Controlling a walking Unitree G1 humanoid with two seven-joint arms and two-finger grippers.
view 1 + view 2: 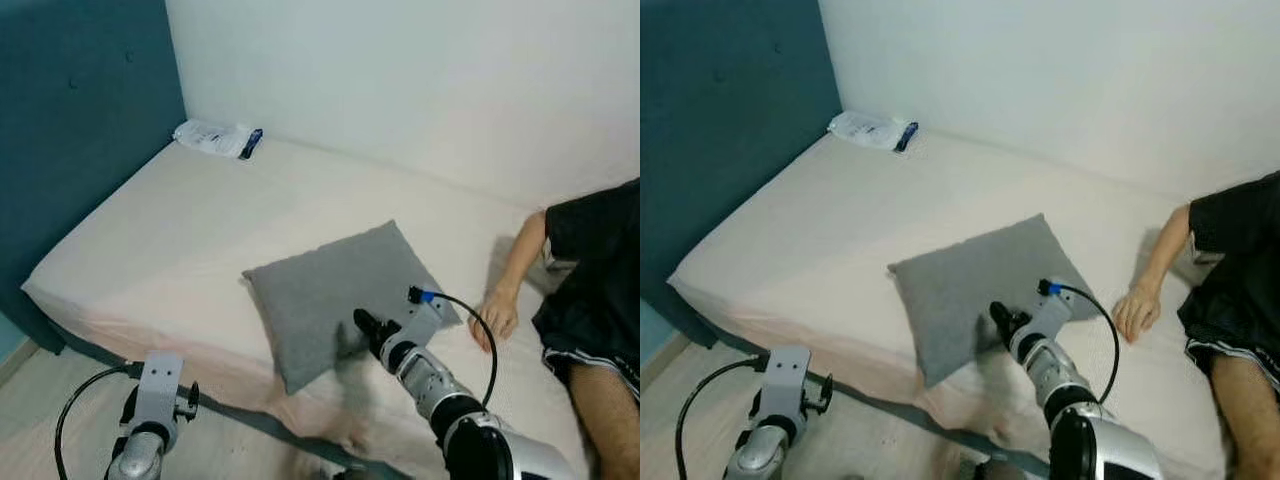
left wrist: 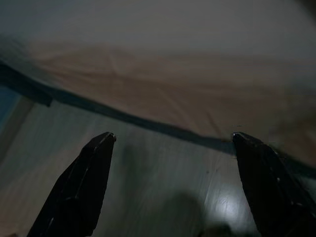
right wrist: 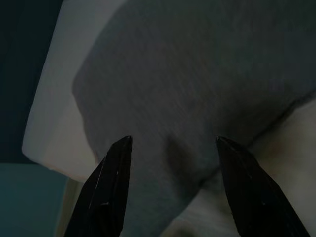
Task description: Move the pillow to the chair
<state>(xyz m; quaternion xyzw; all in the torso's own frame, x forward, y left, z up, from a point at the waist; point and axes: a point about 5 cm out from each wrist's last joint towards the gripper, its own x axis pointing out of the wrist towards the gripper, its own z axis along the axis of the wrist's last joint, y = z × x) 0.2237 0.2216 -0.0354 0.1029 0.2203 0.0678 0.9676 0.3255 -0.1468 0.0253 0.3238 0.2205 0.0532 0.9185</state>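
**Plainly, a shallow bite on the pillow's near edge is the main risk**

Starting at the left, the left pincer (image 2: 170, 185) hangs low beside the bed (image 1: 190, 230), over the wooden floor (image 2: 148, 173), its two black fingers well apart and holding nothing. It looks idle, so I judge little hazard from it unless the robot steps forward and the arm brushes the bed frame.

Moving right, the grey pillow (image 1: 335, 290) lies flat on the bed near the near edge, one corner pointing toward the far wall. The right pincer (image 3: 170, 192) reaches over that near edge with its fingers spread, one on each side of the pillow's near part, not yet closed on the fabric. Likely trouble starts here. If the fingers close on only a thin fold of cover, the soft filling could sag and the pillow slide free once lifted. If they press too deep, they might catch the sheet beneath and drag it along.

Further right, a person (image 1: 590, 290) sits on the bed, a hand (image 1: 497, 315) resting on the mattress just beside the pillow's right corner and near the robot's forearm cable (image 1: 480, 335). Swinging the pillow out to that side could strike the hand or snag the cable.

Far left, a small white packet (image 1: 215, 138) lies against the blue headboard (image 1: 80, 140), well apart from all this.
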